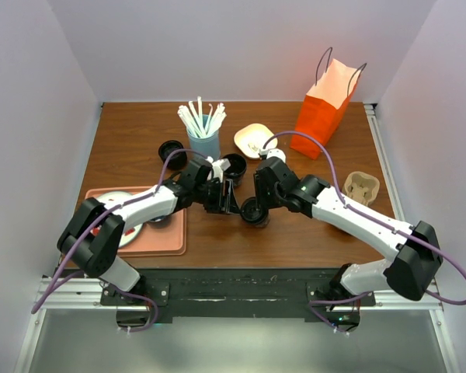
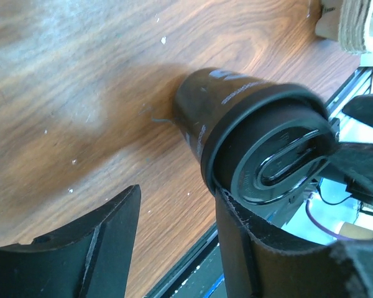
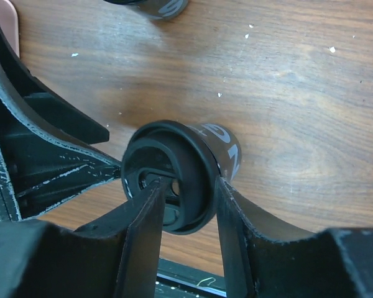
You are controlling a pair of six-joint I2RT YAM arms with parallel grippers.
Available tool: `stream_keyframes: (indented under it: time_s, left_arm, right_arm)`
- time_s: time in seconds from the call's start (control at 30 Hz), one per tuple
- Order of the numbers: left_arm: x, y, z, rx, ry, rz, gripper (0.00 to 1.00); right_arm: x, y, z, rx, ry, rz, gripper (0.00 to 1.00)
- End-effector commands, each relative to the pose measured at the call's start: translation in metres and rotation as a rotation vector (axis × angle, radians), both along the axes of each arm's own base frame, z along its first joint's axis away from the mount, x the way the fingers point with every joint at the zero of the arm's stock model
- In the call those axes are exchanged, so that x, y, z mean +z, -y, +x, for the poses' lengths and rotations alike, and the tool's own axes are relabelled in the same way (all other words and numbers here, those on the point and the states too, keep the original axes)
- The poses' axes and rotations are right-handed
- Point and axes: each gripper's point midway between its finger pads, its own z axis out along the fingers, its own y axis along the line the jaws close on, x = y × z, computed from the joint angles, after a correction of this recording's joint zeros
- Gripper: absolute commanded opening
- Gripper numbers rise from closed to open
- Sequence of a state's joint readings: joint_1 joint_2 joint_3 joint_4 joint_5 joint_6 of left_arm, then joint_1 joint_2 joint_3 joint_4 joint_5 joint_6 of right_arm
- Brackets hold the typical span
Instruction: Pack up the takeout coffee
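Observation:
The takeout coffee [image 1: 255, 211] is a black tapered cup with a round black lid, standing upright on the wood table between the two arms. In the right wrist view, my right gripper [image 3: 189, 185] hangs over the takeout coffee [image 3: 202, 155], its jaws apart. One finger crosses the lid's top and the other lies against the lid's rim. My left gripper [image 1: 221, 196] is just left of the cup. In the left wrist view, my left gripper [image 2: 177, 192] is open with only bare wood in its gap. The takeout coffee [image 2: 236, 118] touches the outer side of its right finger.
An orange paper bag [image 1: 326, 97] stands open at the back right. A light blue tumbler of white straws [image 1: 203, 140], two black cups [image 1: 172, 149] and a cream bowl [image 1: 252, 140] sit behind the grippers. A pink tray [image 1: 171, 233] lies left, a cardboard carrier [image 1: 363, 186] right.

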State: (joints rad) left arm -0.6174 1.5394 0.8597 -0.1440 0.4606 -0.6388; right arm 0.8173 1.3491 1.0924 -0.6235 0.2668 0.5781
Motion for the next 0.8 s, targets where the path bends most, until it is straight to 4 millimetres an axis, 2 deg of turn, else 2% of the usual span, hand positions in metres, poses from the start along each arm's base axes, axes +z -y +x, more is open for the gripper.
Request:
stream_keyframes:
  time_s: [0.0, 0.13, 0.27, 0.4, 0.63, 0.77]
  left_arm:
    - [0.042, 0.012, 0.018, -0.022, 0.115, -0.048, 0.57]
    - [0.060, 0.017, 0.024, -0.022, 0.151, -0.080, 0.58]
    - [0.067, 0.019, 0.025, -0.024, 0.167, -0.091, 0.59]
    - [0.069, 0.018, 0.027, -0.023, 0.177, -0.089, 0.59]
    - [0.068, 0.018, 0.028, -0.026, 0.181, -0.082, 0.59]
    - [0.067, 0.017, 0.030, -0.026, 0.184, -0.071, 0.59]
  right_arm:
    - [0.015, -0.004, 0.001, -0.012, 0.012, 0.034, 0.42]
    - [0.002, 0.003, -0.002, -0.025, -0.005, 0.002, 0.41]
    - [0.006, 0.006, -0.001, -0.039, 0.009, 0.005, 0.40]
    - [0.012, 0.006, 0.002, -0.042, 0.020, 0.000, 0.40]
    - [0.010, 0.013, 0.004, -0.067, 0.016, -0.037, 0.41]
    - [0.014, 0.016, 0.007, -0.080, 0.025, -0.041, 0.45]
